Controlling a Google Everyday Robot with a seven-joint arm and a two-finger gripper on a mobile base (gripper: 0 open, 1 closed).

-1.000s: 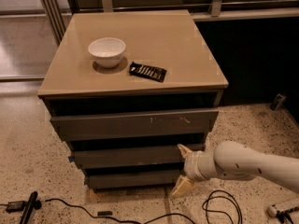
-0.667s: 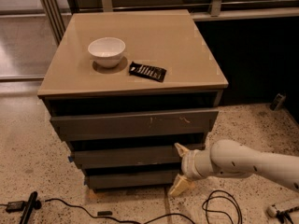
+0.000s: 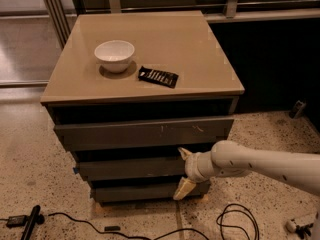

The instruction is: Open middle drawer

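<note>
The tan, glossy tabletop (image 3: 200,49) carries two things, one on its left half, one near the middle. A white bowl (image 3: 114,55) stands upright towards the far left. A flat dark packet (image 3: 158,76) lies just beside it, to the right and nearer, not touching it. Below, the speckled floor (image 3: 30,159) holds black cables (image 3: 220,219) and a black stick-like object (image 3: 31,223) at near left. The gripper (image 3: 184,171) is at the right end of the middle drawer (image 3: 130,168), fingers spread apart.

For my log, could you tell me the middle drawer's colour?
Middle drawer: dark grey, camera view; gripper at its right end.
</note>
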